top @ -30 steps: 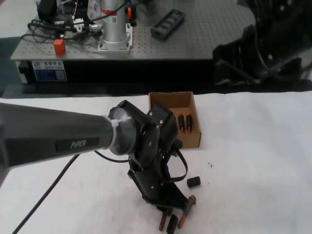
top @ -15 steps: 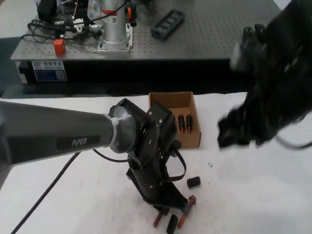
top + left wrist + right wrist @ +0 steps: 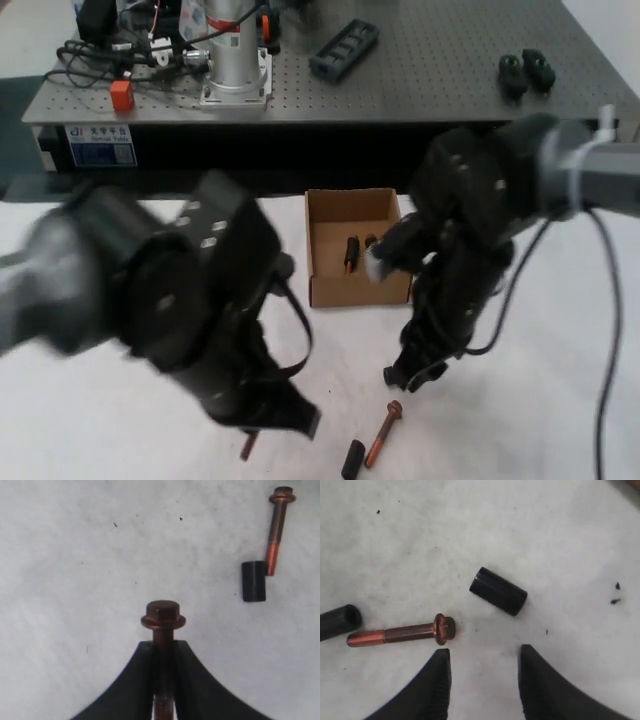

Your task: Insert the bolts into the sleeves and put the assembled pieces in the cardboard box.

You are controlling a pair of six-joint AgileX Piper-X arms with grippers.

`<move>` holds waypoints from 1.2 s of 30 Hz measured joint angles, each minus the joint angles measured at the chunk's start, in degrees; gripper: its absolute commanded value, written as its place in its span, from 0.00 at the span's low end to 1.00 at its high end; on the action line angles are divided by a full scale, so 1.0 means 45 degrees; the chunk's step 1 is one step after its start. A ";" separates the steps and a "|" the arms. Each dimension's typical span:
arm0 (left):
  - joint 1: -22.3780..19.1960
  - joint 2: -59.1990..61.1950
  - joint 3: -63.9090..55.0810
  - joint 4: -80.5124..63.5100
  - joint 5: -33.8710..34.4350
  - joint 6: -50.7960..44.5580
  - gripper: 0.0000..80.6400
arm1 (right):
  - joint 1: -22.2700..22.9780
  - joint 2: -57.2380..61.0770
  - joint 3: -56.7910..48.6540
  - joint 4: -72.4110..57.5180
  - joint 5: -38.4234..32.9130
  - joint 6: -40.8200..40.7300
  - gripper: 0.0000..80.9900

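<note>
My left gripper (image 3: pixel 163 647) is shut on a copper bolt (image 3: pixel 163 615), whose hex head sticks out past the fingertips; in the high view this bolt (image 3: pixel 247 447) hangs near the front edge of the white cloth. A second bolt (image 3: pixel 383 432) lies beside a black sleeve (image 3: pixel 353 458); both also show in the left wrist view, bolt (image 3: pixel 278 525) and sleeve (image 3: pixel 254 581). My right gripper (image 3: pixel 482 652) is open just above another black sleeve (image 3: pixel 498 591), with the loose bolt (image 3: pixel 405 632) close by. The cardboard box (image 3: pixel 355 290) holds assembled pieces (image 3: pixel 352 250).
Behind the white cloth stands a perforated metal bench (image 3: pixel 420 80) with a metal post (image 3: pixel 235 60), an orange block (image 3: pixel 122 94), a black tray (image 3: pixel 343 48) and cables. The right arm (image 3: pixel 480 200) reaches across beside the box.
The left arm has swung left with a bolt in its gripper. The right arm has come in from the right and lowered over the sleeve in front of the box.
</note>
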 measured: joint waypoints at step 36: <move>0.0029 -0.3062 0.0766 0.0900 0.0003 -0.0052 0.01 | 0.1244 0.3488 -0.2314 0.0668 0.2472 -0.3125 0.15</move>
